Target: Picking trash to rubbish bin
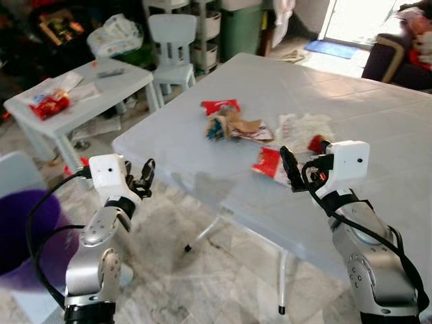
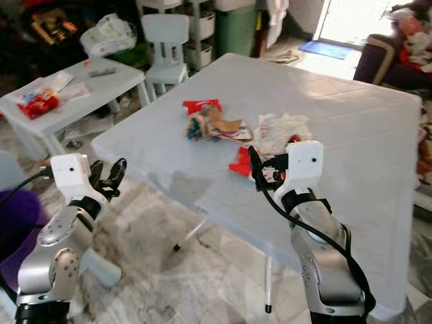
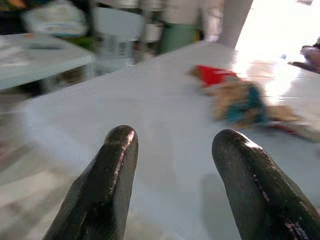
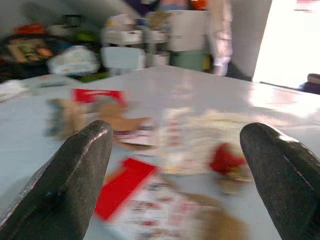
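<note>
Trash pile [image 1: 233,125] – mid-bench, wrappers & paper scraps; long axis runs roughly along the bench from robot's left to right. Red wrapper [image 1: 220,106] at far-left end; flat red-and-white packet [image 1: 268,164] nearest the front edge, just beside right tool.
Right tool [image 1: 293,170] – over bench near front edge, fingers spread wide, holding nothing, aimed at pile.
Left tool [image 1: 143,179] – off the bench's near corner, above floor, fingers apart w/ moderate gap, empty.
Bench [image 1: 351,108] – pale grey, large bare areas around pile.
Purple bin [image 1: 20,233] – on pale chair at robot's left, well apart from pile.
Room: marble-look tile floor [image 1: 202,283]; small white table [image 1: 81,88] w/ clutter; white child's chair [image 1: 173,47] behind.
</note>
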